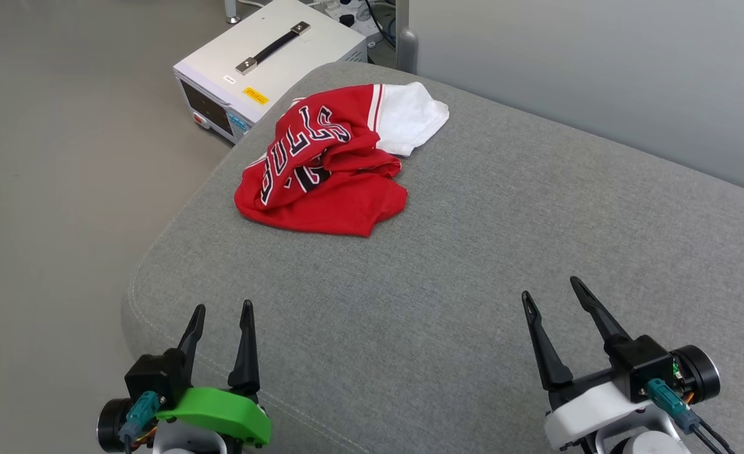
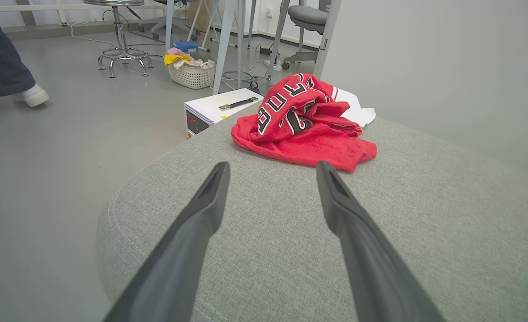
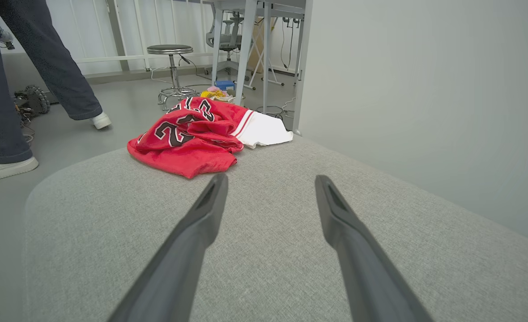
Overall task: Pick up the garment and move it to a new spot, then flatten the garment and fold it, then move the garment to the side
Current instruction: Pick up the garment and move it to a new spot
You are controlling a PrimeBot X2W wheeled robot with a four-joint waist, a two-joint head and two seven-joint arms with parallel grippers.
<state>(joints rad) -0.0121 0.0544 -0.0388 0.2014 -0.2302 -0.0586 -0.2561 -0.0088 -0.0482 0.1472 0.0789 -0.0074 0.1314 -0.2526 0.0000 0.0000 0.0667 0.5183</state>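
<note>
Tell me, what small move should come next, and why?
Probably reach the left gripper forward to the near red edge of the garment: it lies crumpled, untouched, far left on the grey cushion, and that gripper, open like the right gripper, sits nearer.

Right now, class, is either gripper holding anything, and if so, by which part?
Nothing is held. The left gripper and right gripper stand open, clear of the crumpled garment on the grey cushion.
</note>
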